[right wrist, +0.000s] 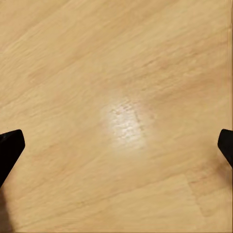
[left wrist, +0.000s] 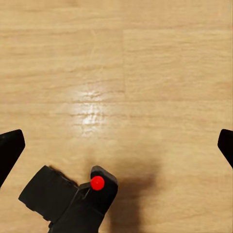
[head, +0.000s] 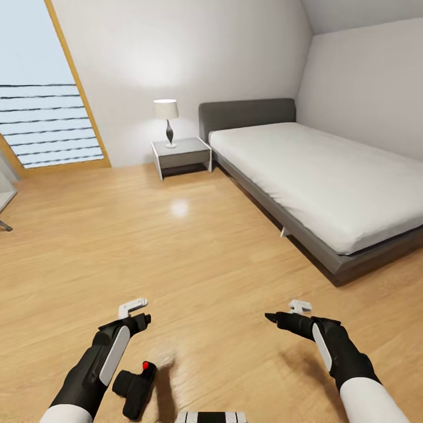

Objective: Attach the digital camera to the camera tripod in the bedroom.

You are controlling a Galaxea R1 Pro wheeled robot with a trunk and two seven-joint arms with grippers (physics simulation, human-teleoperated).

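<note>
Bedroom, wood plank floor (head: 194, 258). At far left, a glazed opening with horizontal rails (head: 47, 123) in a wooden frame. The left end effector (head: 136, 313) hangs above the floor, fingers spread wide and empty; the left wrist view shows its two black fingertips (left wrist: 9, 148) at opposite edges of the picture. The digital camera (head: 135, 386) lies on the floor just beside the left forearm, under the wrist, touching nothing else. Its long axis runs roughly toward and away from the robot, tilted slightly; the end bearing the red dot (left wrist: 97, 183) points away from the robot. Centre back: a grey nightstand (head: 181, 154) carrying a lamp (head: 167, 120). The right end effector (head: 288, 314) is likewise wide and empty over bare floor. At right, a grey-framed bed (head: 329, 176) stands against the wall.
</note>
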